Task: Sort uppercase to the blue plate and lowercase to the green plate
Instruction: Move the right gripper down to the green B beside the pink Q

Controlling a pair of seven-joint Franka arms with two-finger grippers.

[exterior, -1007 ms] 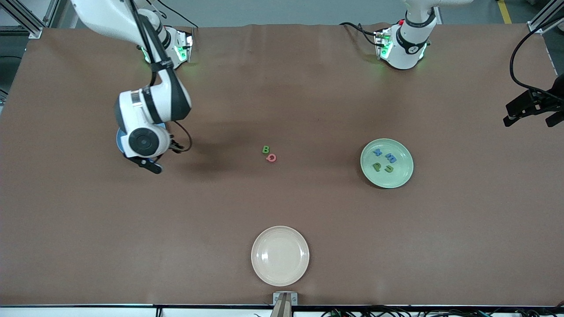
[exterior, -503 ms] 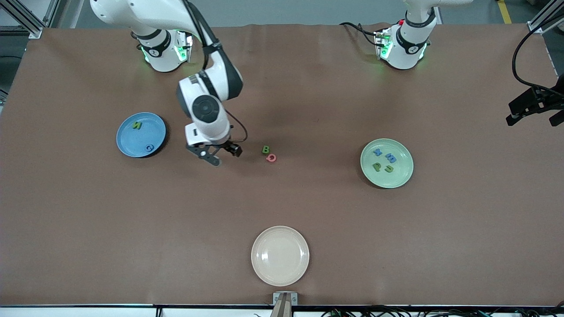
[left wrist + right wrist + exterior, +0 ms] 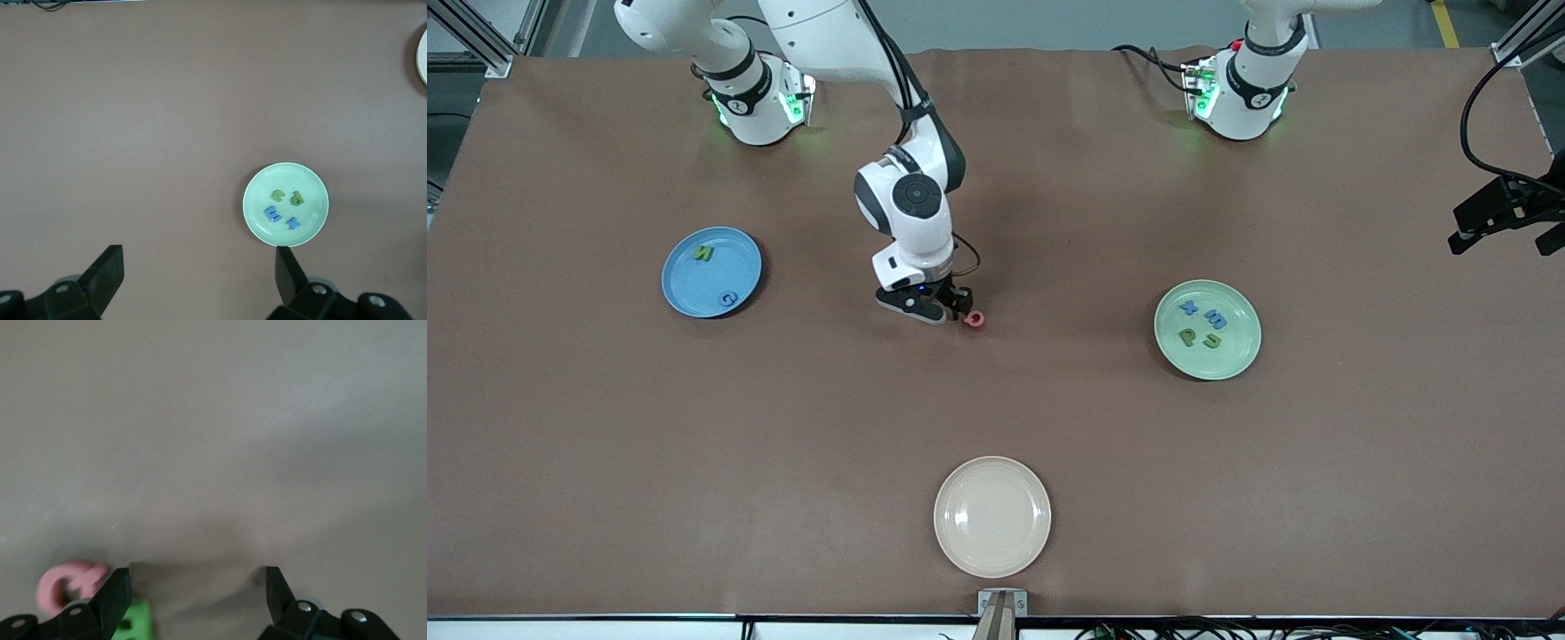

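My right gripper (image 3: 938, 309) is low over the table's middle, open, its fingers straddling the green B (image 3: 139, 623), which lies close to one finger and is hidden in the front view. The pink-red Q (image 3: 975, 319) lies just outside that finger (image 3: 113, 593). The blue plate (image 3: 685, 284) toward the right arm's end holds a green N (image 3: 704, 253) and a blue G (image 3: 729, 299). The green plate (image 3: 1232, 360) holds a blue x (image 3: 1189, 308), a blue m (image 3: 1216, 318), a green p (image 3: 1187, 337) and a green u (image 3: 1212, 340). My left gripper (image 3: 198, 257) waits open, high above the table beside the green plate (image 3: 267, 183).
A cream-white plate (image 3: 992, 516) lies near the table's front edge, nearer to the front camera than the letters. The black thing with a cable (image 3: 1503, 213) over the table at the left arm's end is my left gripper.
My right arm has swung from over the blue plate across to the B and Q and come down around the B, uncovering the plate. The left arm has not moved.
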